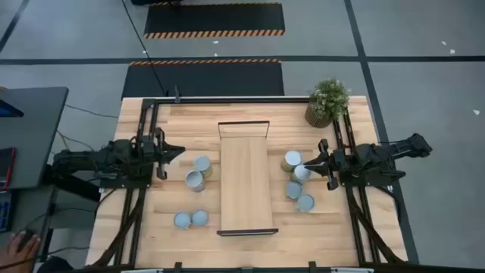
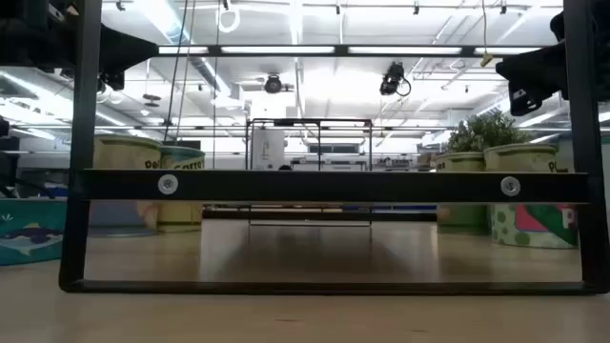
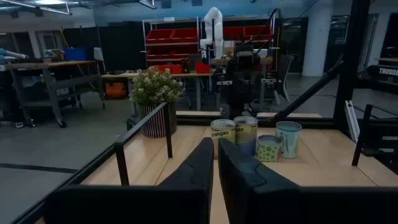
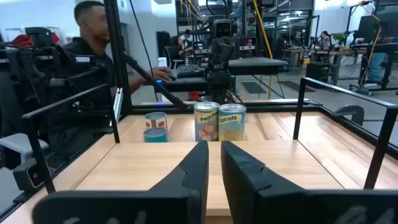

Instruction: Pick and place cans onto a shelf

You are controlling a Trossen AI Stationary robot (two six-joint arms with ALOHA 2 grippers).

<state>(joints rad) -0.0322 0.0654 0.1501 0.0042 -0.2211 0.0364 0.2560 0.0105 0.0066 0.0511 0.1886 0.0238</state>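
Presently noted, near to far.

Beyond near left corner of table (image 1: pixel 151 227): a person's hand (image 1: pixel 19 243), resting at a desk, well apart from both arms.

Near left of shelf (image 1: pixel 245 182): two cans (image 1: pixel 190 219) side by side on table, touching or nearly so. Shelf found lying lengthwise down centre of table, black frame at near and far ends, light board facing up.

Right of shelf, mid table: four more cans in a loose row running near to far, nearest one (image 1: pixel 305 202) a little further right than the rest, farthest one (image 1: pixel 292 161) just beside shelf edge. Seen upright from left wrist view.

Left of shelf, mid table: two further cans (image 1: pixel 198 172) close together, near shelf edge. Counted eight in total, all on table, four each side of shelf.

Left gripper (image 1: pixel 180 152): clenched, grasping nothing, raised above table at left, pointing across toward shelf, just beside the mid-left cans as seen from above.

Right gripper (image 1: pixel 307 165): slightly open and empty-handed, raised at right, tip over the far end of the right row. No contact with those cans.

Far right corner: plant (image 1: pixel 327 102) in brown pot, upright, apart from cans.
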